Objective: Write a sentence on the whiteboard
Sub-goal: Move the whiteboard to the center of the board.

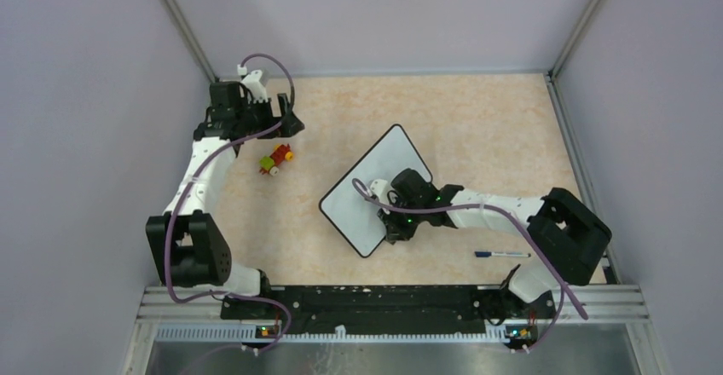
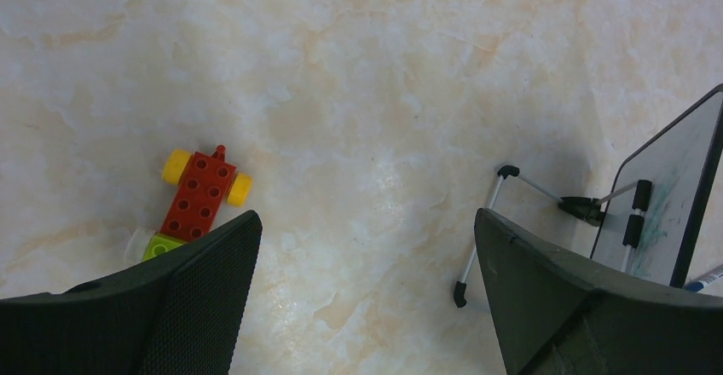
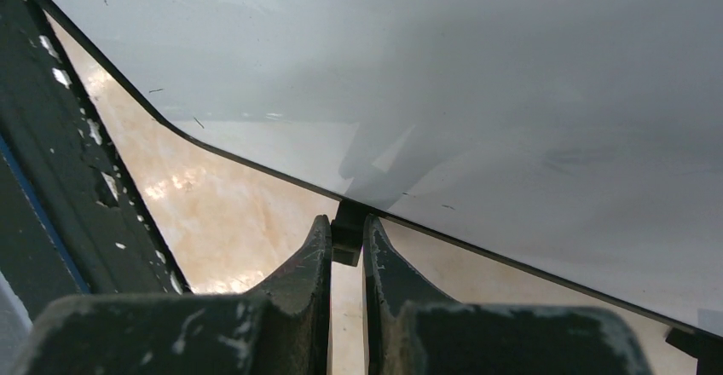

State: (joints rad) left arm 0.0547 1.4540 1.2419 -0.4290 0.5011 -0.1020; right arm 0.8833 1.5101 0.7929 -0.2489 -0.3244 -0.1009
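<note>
The whiteboard [image 1: 375, 192] lies slanted mid-table, a white face in a thin black frame. No sentence shows on its face in any view. My right gripper [image 1: 399, 226] sits over the board's near right part. In the right wrist view it [image 3: 347, 227] is shut on a small black tab [image 3: 349, 215] at the frame's edge, and the board [image 3: 477, 77] fills the view above. My left gripper [image 2: 367, 222] hangs open over bare table at the far left [image 1: 286, 124], holding nothing. In the left wrist view, the whiteboard's edge [image 2: 673, 196] and a thin wire leg [image 2: 479, 230] are at the right.
A small red, yellow and green toy brick car [image 1: 275, 159] [image 2: 198, 196] lies just nearer to me than my left gripper's fingers. A blue-capped marker [image 1: 503, 255] lies on the table near the right arm's base. Walls close in the table on three sides.
</note>
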